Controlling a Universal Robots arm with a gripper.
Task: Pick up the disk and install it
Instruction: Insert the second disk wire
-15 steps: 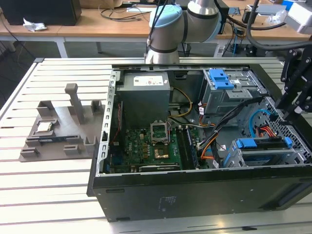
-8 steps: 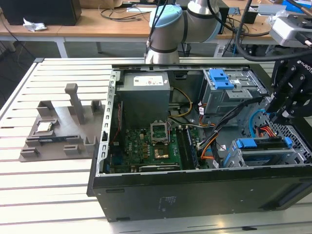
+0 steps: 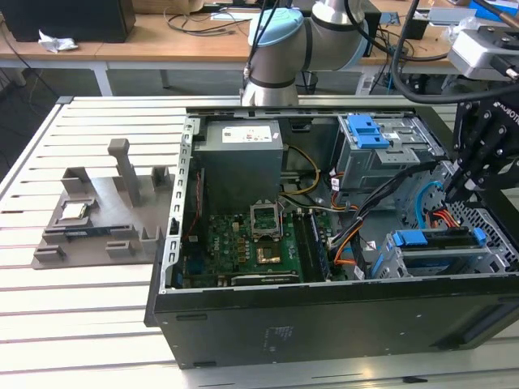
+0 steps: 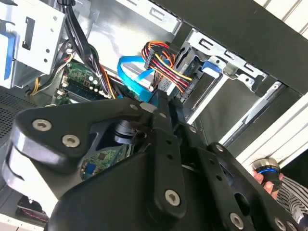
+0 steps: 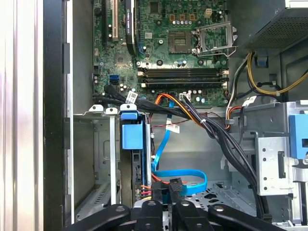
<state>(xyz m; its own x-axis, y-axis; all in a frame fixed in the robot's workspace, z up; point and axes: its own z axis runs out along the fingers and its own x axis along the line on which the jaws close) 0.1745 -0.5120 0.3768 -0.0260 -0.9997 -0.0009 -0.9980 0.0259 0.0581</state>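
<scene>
My gripper hangs inside the open computer case, at the exterior view's right, just above the drive cage. Fingers look closed together with nothing between them, tips meeting over the blue ribbon cable in the first wrist view. The disk appears seated in the cage, blue carrier frame showing; contact with it uncertain. Case sits on the slatted bench.

No lettering can be read anywhere except, in part, "ROBOTIQ" on the gripper. The white label on the grey metal power supply box carries print too small to make out, as does the pale marking on the black case side panel.
</scene>
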